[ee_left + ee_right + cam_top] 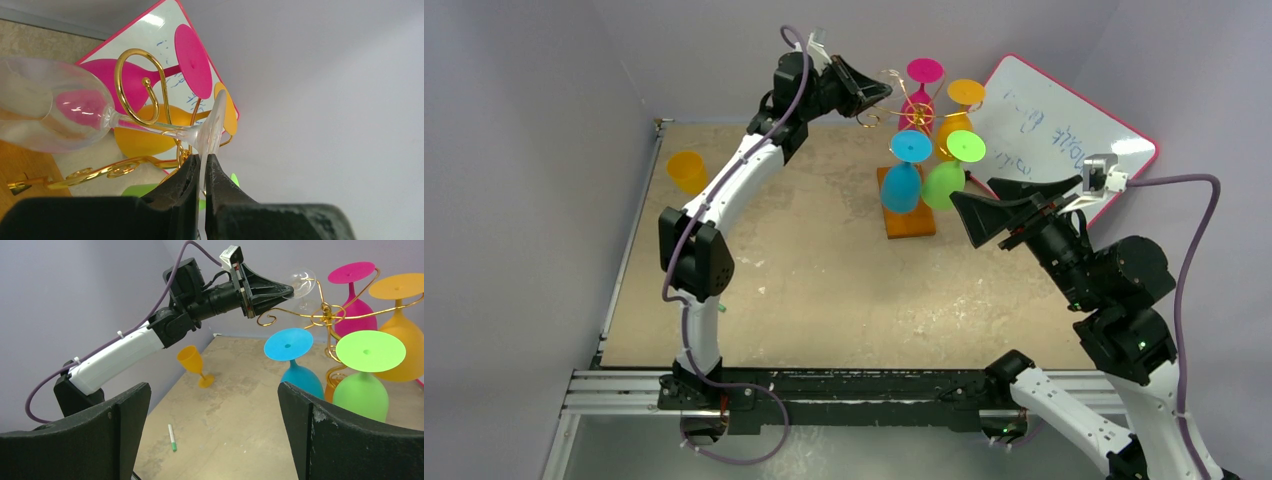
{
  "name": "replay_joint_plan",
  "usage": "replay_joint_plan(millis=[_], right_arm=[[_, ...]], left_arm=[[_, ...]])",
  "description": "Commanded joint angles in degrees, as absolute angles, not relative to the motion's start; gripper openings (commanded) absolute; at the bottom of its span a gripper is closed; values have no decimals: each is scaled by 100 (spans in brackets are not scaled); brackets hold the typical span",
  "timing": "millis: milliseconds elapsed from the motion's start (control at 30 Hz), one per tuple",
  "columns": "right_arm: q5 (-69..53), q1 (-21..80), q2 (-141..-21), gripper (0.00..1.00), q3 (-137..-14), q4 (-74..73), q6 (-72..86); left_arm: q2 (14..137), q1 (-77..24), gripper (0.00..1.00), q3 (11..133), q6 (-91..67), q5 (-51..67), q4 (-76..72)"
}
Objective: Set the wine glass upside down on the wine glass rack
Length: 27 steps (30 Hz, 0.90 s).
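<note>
Currently the L gripper (202,160) is clamping the wine glass (55,110) by the edge of its foot. The fingers (186,182) are pinched shut on the disc, edge-on, taking only a thin bite. The glass is sitting high up at the top of the wine glass rack (911,112), hanging near-vertical w/ the bowl pointing down. Its stem is crossing a gold scroll arm (131,80). Can't tell if the stem is riding inside the slot or just passing behind the loop.

The R gripper (214,390) is hovering well apart on the rack's right, fingers spread wide, nothing betw. them.

The rack is carrying four others foot-up: pink glass (352,272), orange glass (400,287), blue glass (287,345), green glass (370,352). The pink one is hanging just beside the clear one. A whiteboard (1064,130) is leaning behind the rack, and a marker (172,437) is lying on the table (824,260).

Handling, my read:
- It's looking clear, thin-walled, prob. light, stiff and slick. Can't tell if real glass or plastic, so I'm treating it as fragile.
- The bowl's weight is acting far from the pinch, so it's likely wanting to pivot in the fingers.
- It has no give, so any knock on the wire is going straight into the stem.
- Best hold is the foot disc, gripped deeper, or the stem just under it. Avoid the bowl.
</note>
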<state>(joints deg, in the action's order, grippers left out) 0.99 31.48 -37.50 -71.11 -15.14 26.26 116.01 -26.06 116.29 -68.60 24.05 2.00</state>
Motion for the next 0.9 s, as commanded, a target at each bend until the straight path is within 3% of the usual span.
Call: replay_joint_plan(millis=[0,867], right_arm=[[192,3156,-3713,100,-7126,-1272,2527],[334,3162,-3657,100,-7138,-1304,2530]], left_arm=[[11562,-2662,0,12014,-6954,2403,-457],[11765,-2633,0,12219,-7018,1962,-1091]])
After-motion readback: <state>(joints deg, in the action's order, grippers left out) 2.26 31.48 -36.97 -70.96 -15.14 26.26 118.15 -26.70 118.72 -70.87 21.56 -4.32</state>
